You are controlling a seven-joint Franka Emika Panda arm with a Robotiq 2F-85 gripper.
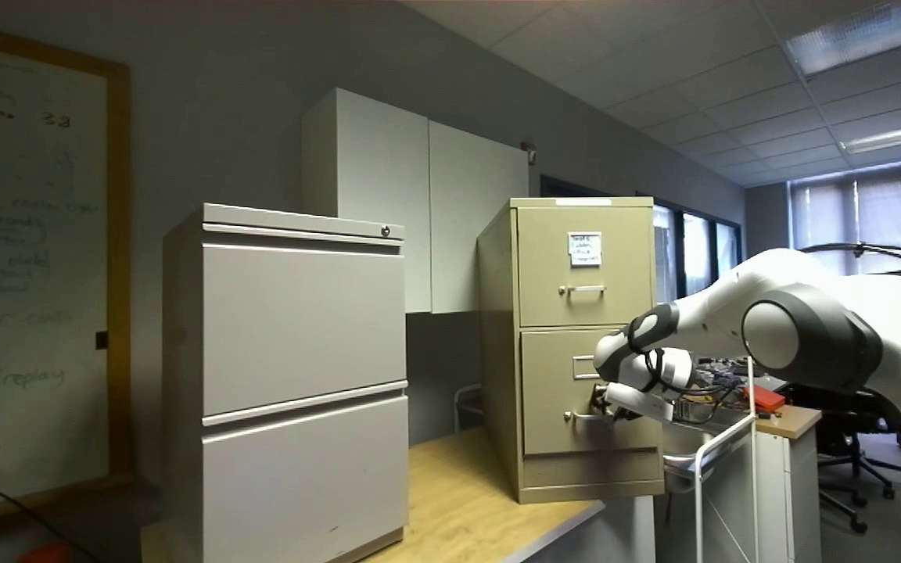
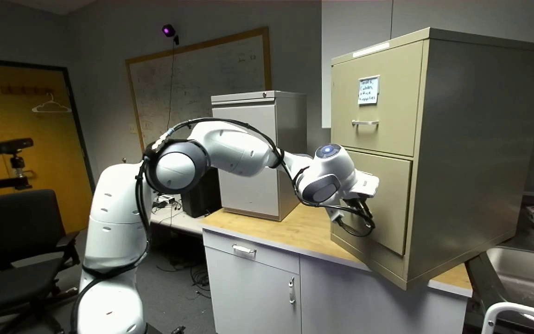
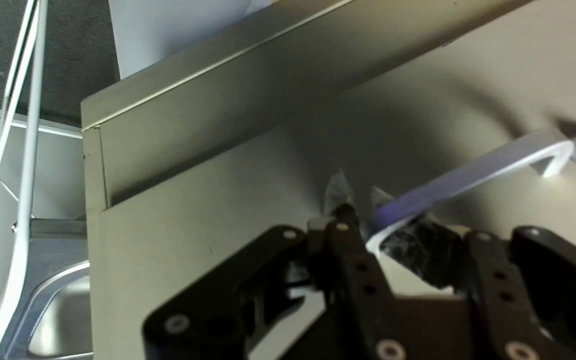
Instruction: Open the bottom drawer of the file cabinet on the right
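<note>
Gripper [image 3: 360,196] at bottom drawer's [image 1: 548,377] handle [image 3: 473,176]

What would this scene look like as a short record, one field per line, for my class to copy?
target: bottom drawer, seemingly shut or nearly so
furniture: beige file cabinet, two drawers, on a wooden counter
robot: hand at the bottom drawer's silver handle, gripping it
label: handwritten sheet on the top drawer
neighbour: light-grey two-drawer cabinet, standing on the same counter
</note>
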